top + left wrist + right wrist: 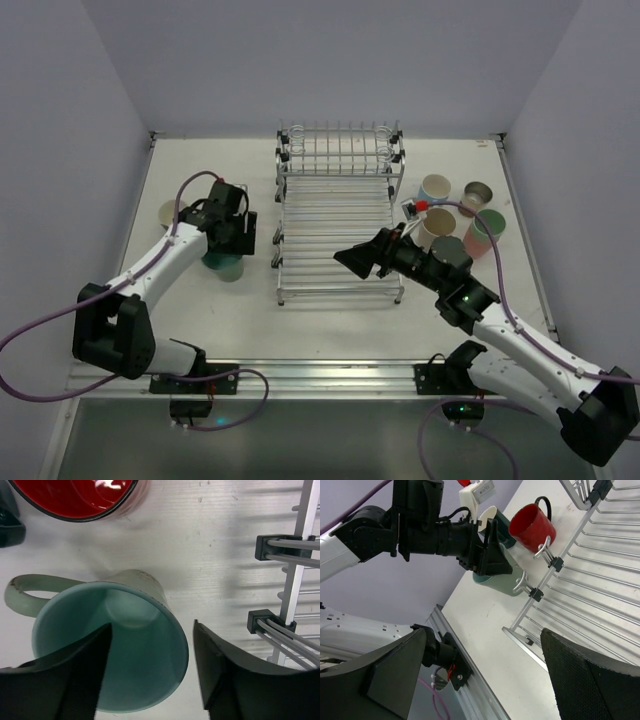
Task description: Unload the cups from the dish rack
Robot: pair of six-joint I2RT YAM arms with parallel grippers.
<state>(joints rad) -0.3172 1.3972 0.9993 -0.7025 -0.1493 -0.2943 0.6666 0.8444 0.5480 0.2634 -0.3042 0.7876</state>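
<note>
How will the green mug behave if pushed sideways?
The green mug looks rigid and smooth, so it would probably slide, not bend. It stands upright, so a push near the rim might tip it. Tipped, its handle would likely stop it rolling.

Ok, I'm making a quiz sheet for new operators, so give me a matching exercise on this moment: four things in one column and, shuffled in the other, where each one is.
Things:
1. green mug
2. red mug
3. dish rack
4. right gripper

Places:
A. open, above the dish rack
B. middle of the table, no cup visible on it
C. on the table left of the rack, clear of both grippers
D. on the table, one wall between the left gripper's parted fingers

Pairs: 1-D, 2-C, 3-B, 4-A
</note>
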